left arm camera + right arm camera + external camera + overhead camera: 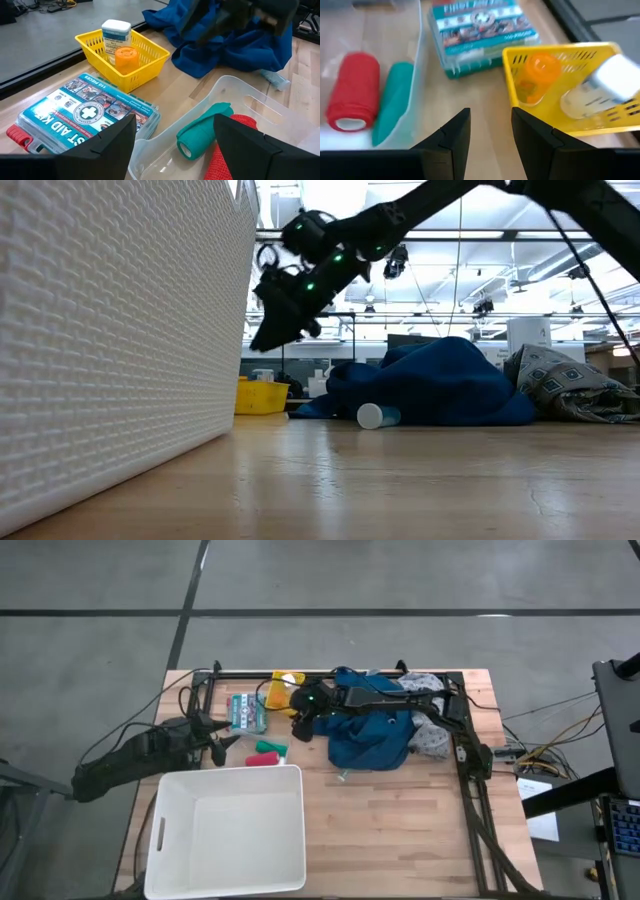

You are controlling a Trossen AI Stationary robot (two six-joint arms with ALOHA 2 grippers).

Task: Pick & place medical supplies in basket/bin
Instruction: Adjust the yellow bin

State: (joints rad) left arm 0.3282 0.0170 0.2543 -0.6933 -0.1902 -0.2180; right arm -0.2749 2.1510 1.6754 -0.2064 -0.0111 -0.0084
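- 1 white tub (226,830) sitting at table's front-left; nothing showing inside.
- 1 blue garment (370,735), 1 grey cloth (432,740) lying mid-rear.
- 2 rolls, green (202,136) + red (353,93), lying in clear tray (240,97).
- 2 bottles, orange (536,75) + white (116,35), standing in yellow basket (150,52).
- R gripper (490,131) hovering over basket, fingers apart, empty.
- L gripper (172,140) waiting by tray, fingers apart, empty.

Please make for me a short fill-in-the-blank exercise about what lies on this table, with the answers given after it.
1. The orange bottle and the white bottle stand inside the small ____ basket.
2. In the clear tray, beside the red roll, lies a ____ roll.
3. The large white tub holds ____ supplies.
4. The first aid kit lies ____ the yellow basket.

Answers: yellow; green; no; beside
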